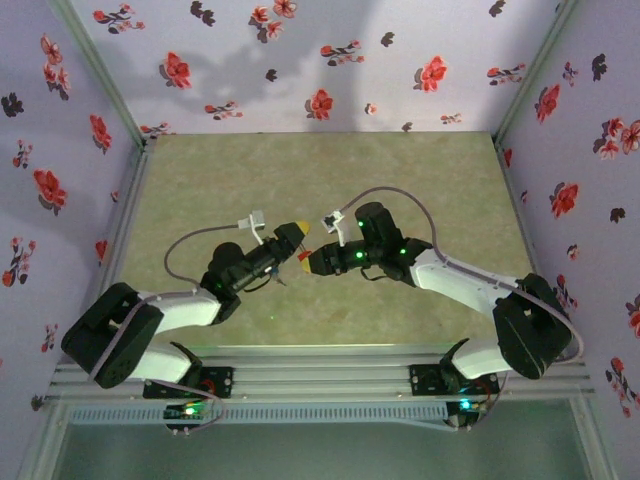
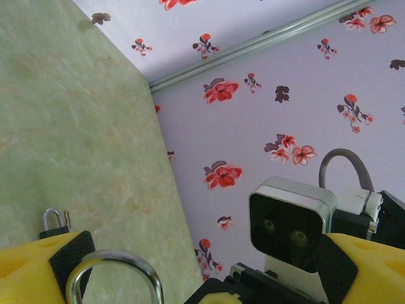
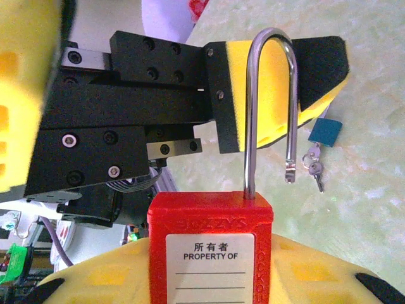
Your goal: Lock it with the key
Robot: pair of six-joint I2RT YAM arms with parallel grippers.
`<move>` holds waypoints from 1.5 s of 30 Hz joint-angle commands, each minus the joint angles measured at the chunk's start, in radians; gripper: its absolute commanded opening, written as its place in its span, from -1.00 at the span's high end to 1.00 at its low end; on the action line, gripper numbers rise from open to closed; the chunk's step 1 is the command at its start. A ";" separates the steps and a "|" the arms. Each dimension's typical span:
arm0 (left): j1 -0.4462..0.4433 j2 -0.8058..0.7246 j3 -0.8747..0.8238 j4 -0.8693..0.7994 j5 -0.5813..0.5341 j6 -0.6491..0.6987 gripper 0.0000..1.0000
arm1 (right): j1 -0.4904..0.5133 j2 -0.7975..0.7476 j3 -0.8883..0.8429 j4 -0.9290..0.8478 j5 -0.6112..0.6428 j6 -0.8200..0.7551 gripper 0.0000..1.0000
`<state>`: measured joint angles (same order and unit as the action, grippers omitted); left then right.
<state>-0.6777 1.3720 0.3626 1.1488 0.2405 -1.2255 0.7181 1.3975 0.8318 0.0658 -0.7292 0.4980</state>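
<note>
While the right claw is clamped on the body of the red padlock, holding it upright off the table, the job looks barely begun. The steel shackle stands open. One leg is seated in the red body and the other ends in the air above it, so nothing is locked yet. Where the black-headed key is I cannot tell; the lock's underside, where a keyhole would sit, is buried between the yellow fingers.

Just past the shackle, the left claw is spread wide and grips nothing. One padded finger sits right behind the loop, and in the left wrist view the loop rises in the gap between the fingers.

Farther off, a small blue padlock with keys on a ring lies on the table, apart from both claws; it is not the one this task wants.

Left to do, by my reckoning: press the shackle home and work the proper key.
</note>
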 commanded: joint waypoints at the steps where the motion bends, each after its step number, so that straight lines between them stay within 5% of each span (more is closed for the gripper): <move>1: -0.005 -0.026 -0.016 0.039 0.017 0.000 -0.83 | 0.000 0.007 0.025 -0.016 0.017 -0.030 1.00; 20: -0.003 -0.024 -0.028 0.030 0.020 0.015 -0.59 | 0.000 0.006 0.041 -0.070 0.068 -0.059 1.00; 45: 0.018 -0.048 0.004 -0.110 0.035 0.068 0.27 | 0.042 -0.029 0.070 -0.187 0.191 -0.144 1.00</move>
<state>-0.6689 1.3571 0.3393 1.0588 0.2569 -1.1938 0.7509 1.3933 0.8639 -0.1009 -0.5705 0.3878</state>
